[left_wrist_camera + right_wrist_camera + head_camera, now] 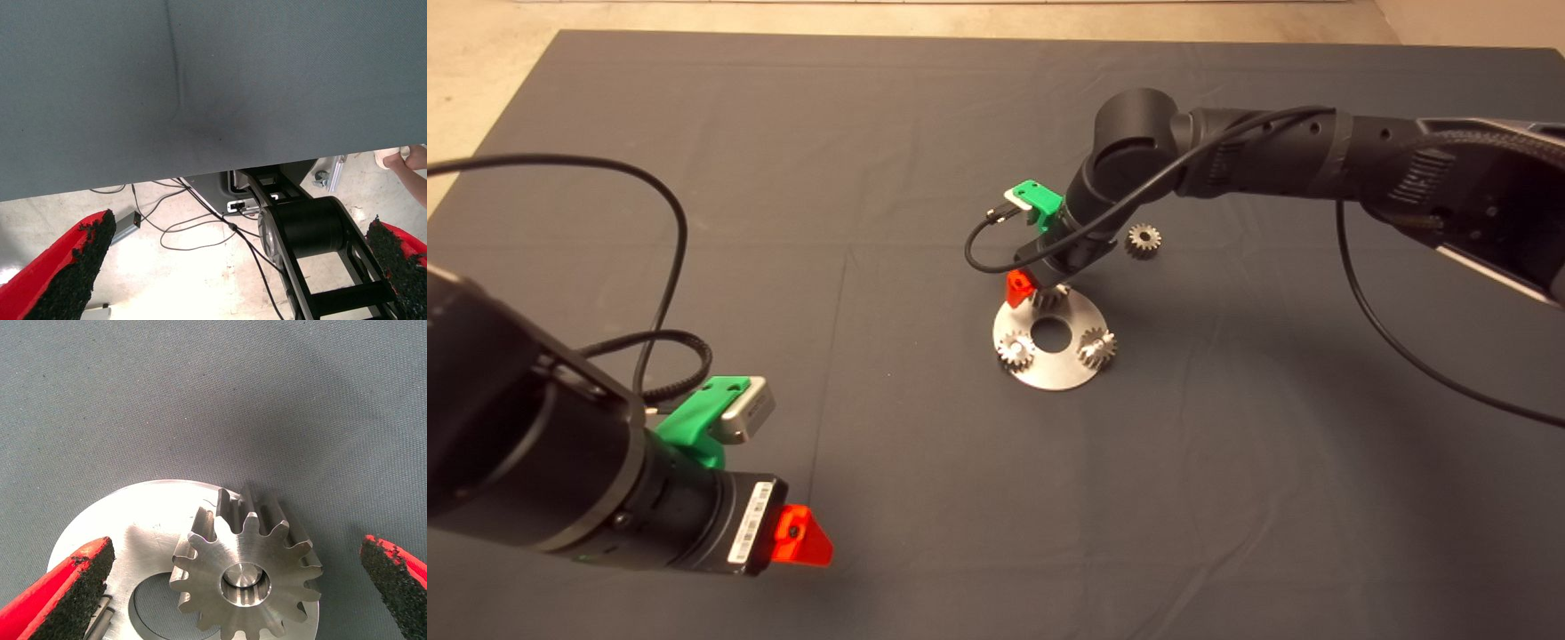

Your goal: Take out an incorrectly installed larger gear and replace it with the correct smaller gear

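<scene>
The mat (871, 133) spreads wide and bare around a round steel plate (1072, 373), which serves as the landmark here. The right arm (1272, 151) reaches in over the plate's far edge, while the left gripper (800, 533) waits well off toward the mat's near left corner, its fingers (73, 267) spread wide with nothing between them and mat, floor, cables and a black metal frame in its wrist view. The right gripper (233, 587) hangs directly above the plate's far post, fingers spread apart and empty, one pad on each side of the larger gear (243, 577), not touching it. That gear sits on the post (241, 577) at the plate's far rim, bore upright, so its axis points up toward the gripper; the lift should probably go straight up along the post. Two more gears (1016, 351) stand on the plate's near-left and near-right posts, either side of the centre hole (1052, 333), close enough that the fingers have little spare room on that side, though the mat beyond the far rim is open. The smaller gear (1144, 239) lies flat on the mat just beyond the plate to the far right, near the right arm, which looks the handier one for both moves.
</scene>
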